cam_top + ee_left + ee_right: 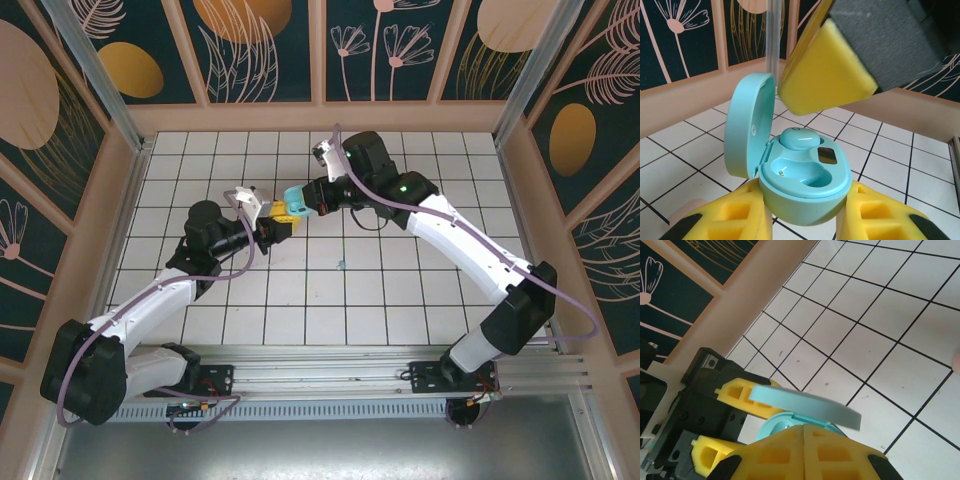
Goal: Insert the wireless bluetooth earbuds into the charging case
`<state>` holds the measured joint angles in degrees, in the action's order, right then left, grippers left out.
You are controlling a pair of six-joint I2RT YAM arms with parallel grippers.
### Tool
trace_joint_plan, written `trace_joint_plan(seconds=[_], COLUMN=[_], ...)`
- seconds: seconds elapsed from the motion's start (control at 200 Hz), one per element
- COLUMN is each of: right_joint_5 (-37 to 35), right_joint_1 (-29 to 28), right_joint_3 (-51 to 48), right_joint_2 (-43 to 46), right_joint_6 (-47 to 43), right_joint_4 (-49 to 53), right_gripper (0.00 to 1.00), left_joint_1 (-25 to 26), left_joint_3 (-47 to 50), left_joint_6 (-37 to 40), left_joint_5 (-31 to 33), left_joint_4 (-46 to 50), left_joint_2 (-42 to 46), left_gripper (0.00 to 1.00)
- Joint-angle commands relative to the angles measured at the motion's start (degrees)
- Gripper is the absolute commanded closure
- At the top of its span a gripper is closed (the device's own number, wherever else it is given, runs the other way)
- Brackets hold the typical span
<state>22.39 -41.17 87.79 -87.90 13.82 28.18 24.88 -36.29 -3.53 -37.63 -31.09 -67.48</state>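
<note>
The teal charging case (805, 192) is up off the floor, my left gripper (807, 212) shut on its base, one yellow finger on each side. Its lid (749, 125) stands open to the left. One teal earbud (799, 138) sits in the far slot; the near slot (802, 173) is empty. My right gripper (826, 80) hovers shut just above the seated earbud, with nothing visible between its fingers. From the right wrist view, those fingers (785, 452) press together below the lid (805, 402). Another teal earbud (342, 265) lies on the tiles.
A pale pink rounded thing (682, 216) lies on the floor under the left gripper, mostly hidden. Both arms meet at mid-floor (295, 205). White tiles (400, 290) stretch to wooden walls (320, 117) on three sides.
</note>
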Motion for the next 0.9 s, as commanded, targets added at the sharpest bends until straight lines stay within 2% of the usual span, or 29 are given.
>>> trace_joint_plan(seconds=[0.0,0.17,0.305,0.405,0.61,0.896], right_joint_5=[0.65,-0.35,-4.58,-6.08,-7.33,-10.16], right_joint_1=[0.95,3.99,9.42,11.65,8.12,5.84], right_joint_3=[1.27,-3.89,-12.26,-19.1,-30.82,-29.1], right_joint_2=[4.21,10.2,15.18,16.01,11.3,-1.61], right_joint_6=[2.25,8.0,17.5,23.36,32.04,28.86], right_joint_4=[1.29,-0.49,-0.62,0.2,-6.41,-7.17], right_gripper=[0.93,0.94,0.94,0.88,0.77,0.74], left_joint_1=[0.32,0.35,0.3,0.27,0.27,0.27], left_joint_3=[0.15,0.35,0.26,0.41,1.09,1.84], left_joint_6=[-0.26,0.32,0.89,1.15,0.74,0.89], left_joint_5=[1.19,2.73,3.34,3.39,3.26,3.0], left_joint_4=[-2.02,-1.39,-0.69,-0.37,-0.72,-0.55], left_joint_2=[0.6,1.03,1.26,1.46,1.57,2.5], left_gripper=[0.82,0.82,0.82,0.82,0.82,0.82])
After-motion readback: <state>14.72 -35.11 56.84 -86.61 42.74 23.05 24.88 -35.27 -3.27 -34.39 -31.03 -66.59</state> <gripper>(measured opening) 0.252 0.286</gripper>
